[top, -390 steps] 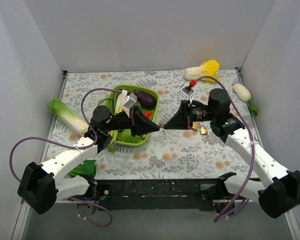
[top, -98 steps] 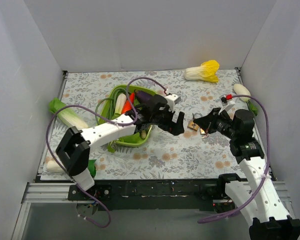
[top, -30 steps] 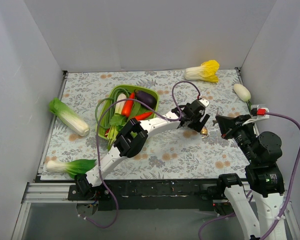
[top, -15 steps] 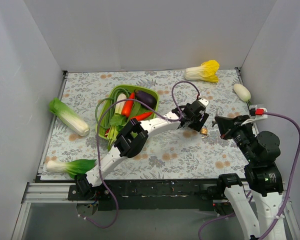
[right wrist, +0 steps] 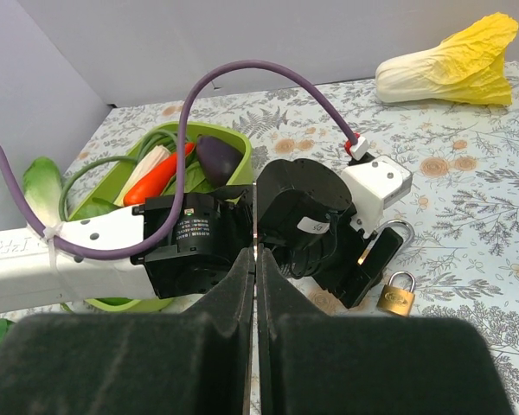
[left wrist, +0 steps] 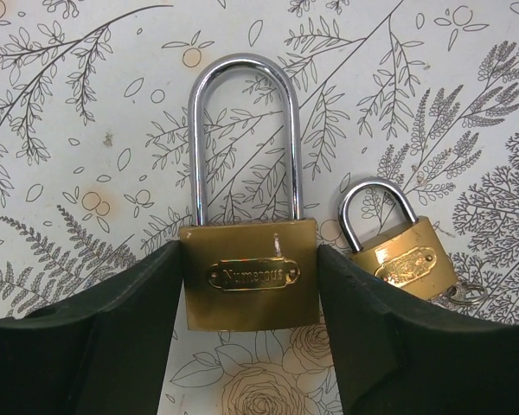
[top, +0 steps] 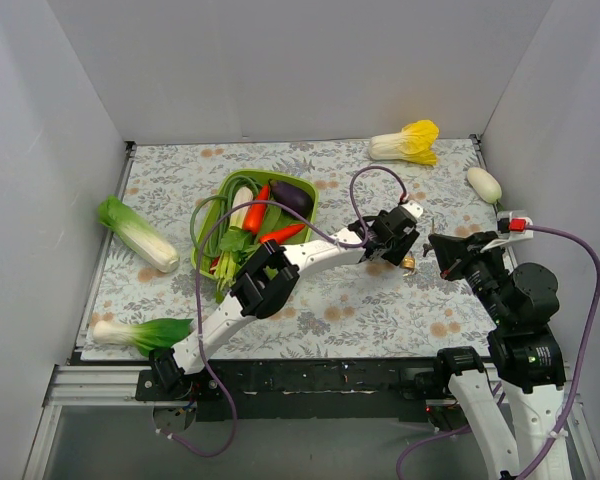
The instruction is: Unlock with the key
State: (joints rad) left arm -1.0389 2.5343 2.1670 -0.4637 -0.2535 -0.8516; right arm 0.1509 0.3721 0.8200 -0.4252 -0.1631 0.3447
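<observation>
your left fingers [left wrist: 112, 337] have drawn in over the past second and now press both flanks of the big brass padlock [left wrist: 253, 277], which lies flat on the flowered tabletop [left wrist: 69, 130] with its silver shackle pointing away from the wrist; a smaller brass padlock [left wrist: 404, 259] lies just beside it on the right, clear of the pads. your right fingers [right wrist: 225, 294] stay pinched together on the key [right wrist: 253, 216], seen edge-on as a thin silver sliver standing out beyond the tips, held in the air near the left wrist and aimed toward it, not yet at the lock. the narrowing grip suggests the lock is being secured so it can be lifted or turned to present its keyhole, which no view shows. by this reading the job is partway: key in hand, lock just caught, insertion to come. watch that the pads hold the body square, since a smooth brass case could pivot between them
</observation>
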